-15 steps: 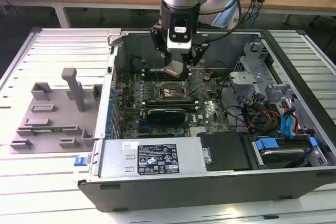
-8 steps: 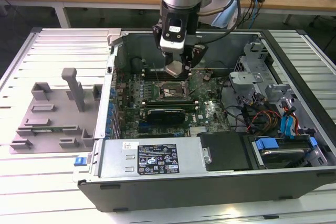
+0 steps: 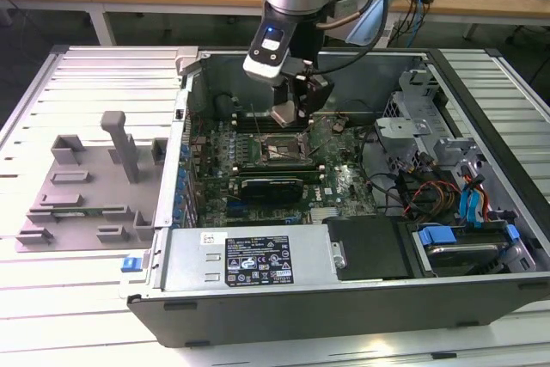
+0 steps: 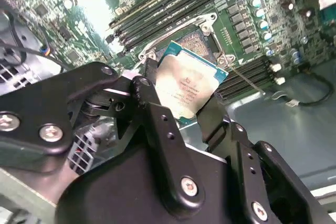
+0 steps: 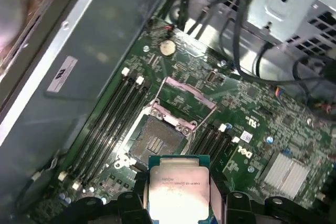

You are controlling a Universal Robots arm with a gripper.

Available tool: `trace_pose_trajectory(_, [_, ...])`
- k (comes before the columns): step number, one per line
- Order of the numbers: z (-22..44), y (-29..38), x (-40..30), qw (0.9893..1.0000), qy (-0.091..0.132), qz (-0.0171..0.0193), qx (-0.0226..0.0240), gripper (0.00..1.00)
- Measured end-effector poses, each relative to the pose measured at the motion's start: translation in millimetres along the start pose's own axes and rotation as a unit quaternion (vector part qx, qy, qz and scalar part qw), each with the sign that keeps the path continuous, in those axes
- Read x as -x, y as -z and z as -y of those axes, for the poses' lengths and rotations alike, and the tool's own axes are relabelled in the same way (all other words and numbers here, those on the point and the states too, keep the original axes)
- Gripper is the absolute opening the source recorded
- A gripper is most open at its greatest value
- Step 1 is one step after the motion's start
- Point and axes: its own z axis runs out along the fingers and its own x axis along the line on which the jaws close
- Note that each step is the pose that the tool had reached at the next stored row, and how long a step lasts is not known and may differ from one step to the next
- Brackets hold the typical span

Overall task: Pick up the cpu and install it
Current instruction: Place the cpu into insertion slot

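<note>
Black fingers (image 4: 152, 108) of the gripper (image 4: 181, 98) fill the foreground of the second wrist view, closed to a narrow gap with the cpu (image 4: 186, 85) pinched between them by two opposite edges. The silvery metal top of the chip faces the camera and its green rim shows on the sides.

In the first wrist view the cpu (image 5: 178, 187) hangs just near of the motherboard socket (image 5: 156, 140), which lies bare with its contact field exposed. The socket's metal retaining frame (image 5: 189, 93) looks swung open on the far side. Dark memory slots (image 5: 113, 124) run alongside the socket.

In the exterior view the gripper (image 3: 288, 113) reaches down inside the open computer case (image 3: 258, 264), directly above the socket (image 3: 279, 150) and clear of it. The grey tray (image 3: 86, 178) sits on the slatted table (image 3: 51, 298), beside the case at the exterior view's left and well apart from the arm.

By my reading the pick-up is done: the chip is off the tray and carried into the case. The install is not. The chip is held in the air over the socket, not seated in it, and whether its corners line up with the socket I cannot tell.
</note>
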Motion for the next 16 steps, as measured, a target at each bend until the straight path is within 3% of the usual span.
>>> trace_pose_trajectory(2, [0.0,-0.2,0.0,0.9992,-0.040,0.0020,-0.0004,0.55])
trace_pose_trajectory(4, [0.0,-0.3,0.0,0.9982,-0.060,0.0030,-0.0006,0.55])
trace_pose_trajectory(8, [0.0,-0.6,0.0,0.9946,-0.104,0.0053,-0.0010,0.55])
trace_pose_trajectory(10, [0.0,-0.8,0.0,0.9894,-0.145,0.0074,-0.0014,0.55])
trace_pose_trajectory(12, [0.1,-0.8,0.0,0.9864,-0.164,0.0084,-0.0016,0.55])
trace_pose_trajectory(14, [0.0,-0.9,0.0,0.9863,-0.165,0.0084,-0.0016,0.55])
trace_pose_trajectory(15, [0.0,-1.1,0.0,0.9851,-0.172,0.0088,-0.0016,0.55])
trace_pose_trajectory(16, [0.0,-1.1,0.0,0.9849,-0.173,0.0088,-0.0017,0.55])
